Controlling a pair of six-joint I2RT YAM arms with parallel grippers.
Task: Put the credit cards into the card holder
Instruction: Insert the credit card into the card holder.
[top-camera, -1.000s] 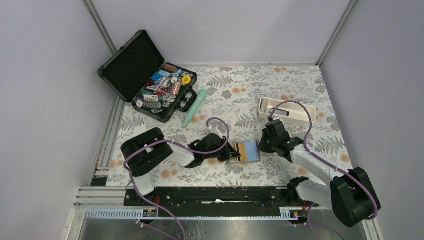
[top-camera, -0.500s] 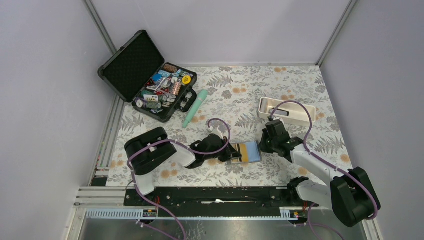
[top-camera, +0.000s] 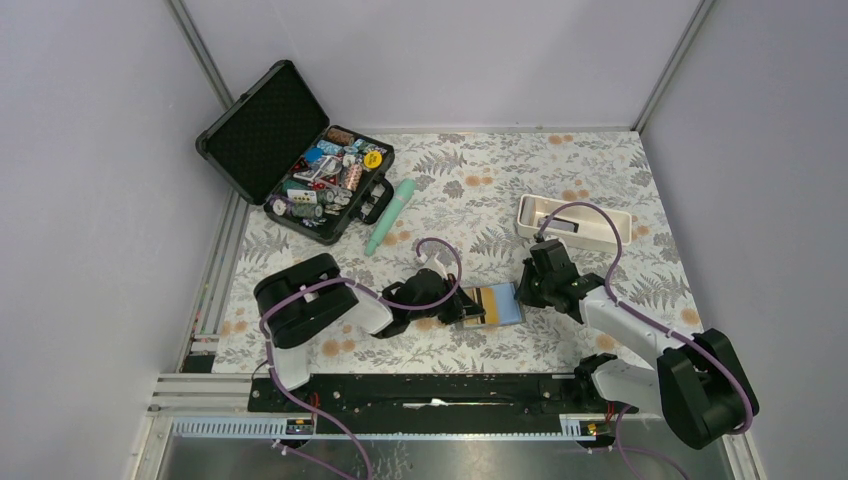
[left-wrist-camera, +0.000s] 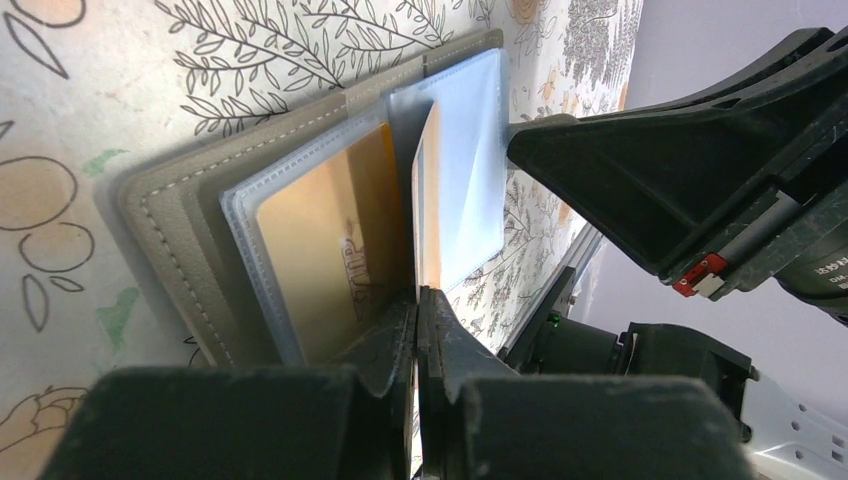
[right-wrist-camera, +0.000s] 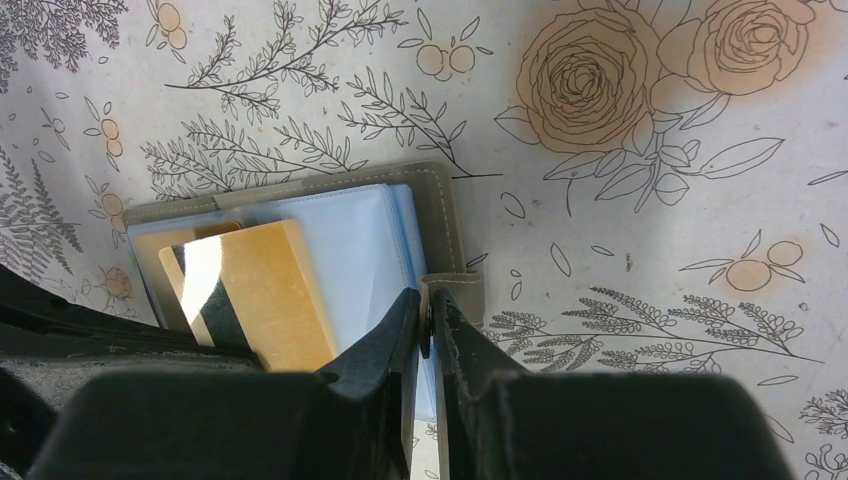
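The grey card holder (top-camera: 497, 303) lay open on the flowered counter (top-camera: 470, 170) between the arms, one gold card (left-wrist-camera: 330, 240) in a clear sleeve. The left pincer (left-wrist-camera: 420, 320) was clamped shut on a second gold card (right-wrist-camera: 255, 290), held on edge over the sleeves; the right pincer (right-wrist-camera: 425, 325) was nipped narrow on the holder's closing tab (right-wrist-camera: 452, 288). The card's corner could have snagged a sleeve's lip or, as far as the cramped view showed, missed the pocket mouth, and a hard push could have tugged the tab free.

Floral table (top-camera: 600, 170) carries case (top-camera: 262, 125), tube (top-camera: 391, 215), tray (top-camera: 524, 214) and card holder (top-camera: 500, 303).
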